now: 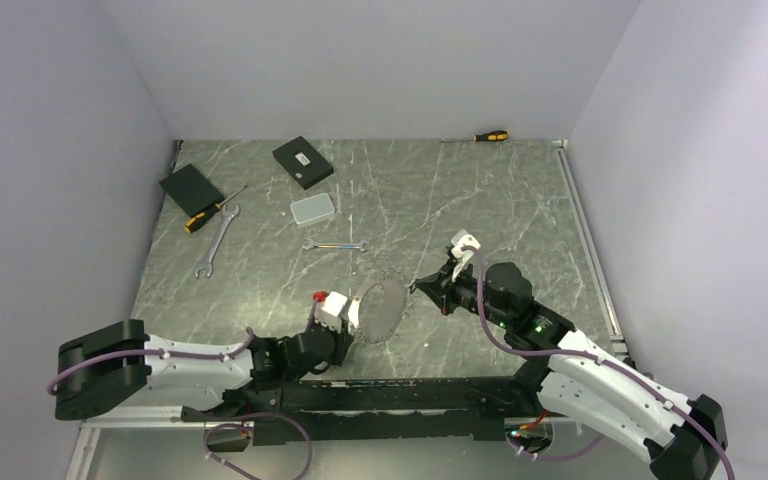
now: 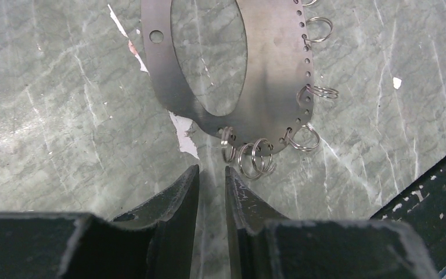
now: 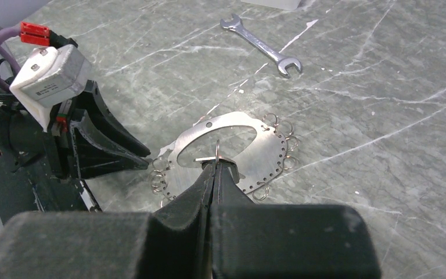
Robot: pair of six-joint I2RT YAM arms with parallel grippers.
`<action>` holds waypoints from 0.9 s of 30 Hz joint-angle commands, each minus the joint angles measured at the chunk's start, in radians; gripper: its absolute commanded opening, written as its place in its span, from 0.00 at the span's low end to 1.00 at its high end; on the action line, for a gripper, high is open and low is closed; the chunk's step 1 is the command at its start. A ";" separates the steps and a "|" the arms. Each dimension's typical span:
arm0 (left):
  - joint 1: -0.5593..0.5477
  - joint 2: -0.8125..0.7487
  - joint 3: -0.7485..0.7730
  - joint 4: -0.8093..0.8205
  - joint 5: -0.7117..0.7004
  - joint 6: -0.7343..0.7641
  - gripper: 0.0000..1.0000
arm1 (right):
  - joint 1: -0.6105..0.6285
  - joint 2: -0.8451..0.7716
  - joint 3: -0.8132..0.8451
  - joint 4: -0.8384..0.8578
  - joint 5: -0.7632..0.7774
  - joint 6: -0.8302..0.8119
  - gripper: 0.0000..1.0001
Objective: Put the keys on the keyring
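The keyring (image 2: 273, 70) is a flat silvery oval plate with a big hole, small holes along its rim and several little split rings hanging from them. It lies on the marble between both arms, and the top view shows the keyring (image 1: 397, 305) there too. My left gripper (image 2: 212, 174) sits just short of its near rim, jaws a narrow gap apart with nothing between them. My right gripper (image 3: 216, 164) is shut over the keyring (image 3: 267, 152), pinching a small upright split ring (image 3: 216, 148) with a flat silvery piece. Whether that piece is one of the keys I cannot tell.
A small wrench (image 1: 336, 245) lies behind the keyring, a larger wrench (image 1: 217, 240) and a screwdriver (image 1: 212, 212) at the left. Two black boxes (image 1: 303, 162) (image 1: 191, 189) and a grey box (image 1: 313, 208) stand further back. Another screwdriver (image 1: 490, 136) lies by the back wall.
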 commanded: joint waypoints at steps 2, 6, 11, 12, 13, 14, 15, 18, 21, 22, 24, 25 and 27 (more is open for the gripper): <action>-0.006 -0.064 -0.022 -0.039 0.001 0.029 0.28 | 0.007 -0.010 0.003 0.023 -0.012 0.012 0.00; -0.006 -0.048 -0.022 -0.009 0.000 0.047 0.28 | 0.006 -0.011 0.002 0.025 -0.013 0.012 0.00; -0.006 0.029 -0.009 0.063 0.020 0.077 0.28 | 0.006 -0.014 0.004 0.020 -0.012 0.012 0.00; -0.006 0.042 -0.007 0.077 0.023 0.081 0.28 | 0.007 -0.016 0.004 0.019 -0.011 0.013 0.00; -0.006 0.053 -0.003 0.087 0.027 0.083 0.29 | 0.006 -0.017 0.005 0.017 -0.010 0.014 0.00; -0.006 0.066 0.000 0.093 0.029 0.085 0.29 | 0.006 -0.019 0.004 0.016 -0.010 0.014 0.00; -0.006 0.079 0.005 0.095 0.028 0.086 0.29 | 0.007 -0.020 0.004 0.016 -0.009 0.015 0.00; -0.007 0.102 0.014 0.095 0.016 0.083 0.29 | 0.006 -0.024 0.005 0.014 -0.009 0.016 0.00; -0.006 0.116 0.017 0.103 0.007 0.081 0.28 | 0.006 -0.024 0.007 0.014 -0.009 0.015 0.00; -0.007 0.121 0.017 0.108 0.006 0.081 0.28 | 0.006 -0.024 0.008 0.014 -0.009 0.016 0.00; -0.006 0.126 0.020 0.112 0.013 0.086 0.28 | 0.007 -0.025 0.008 0.014 -0.010 0.017 0.00; -0.006 0.126 0.021 0.111 0.018 0.085 0.28 | 0.006 -0.025 0.009 0.014 -0.010 0.016 0.00; -0.006 0.122 0.020 0.110 0.026 0.085 0.29 | 0.007 -0.027 0.009 0.014 -0.009 0.017 0.00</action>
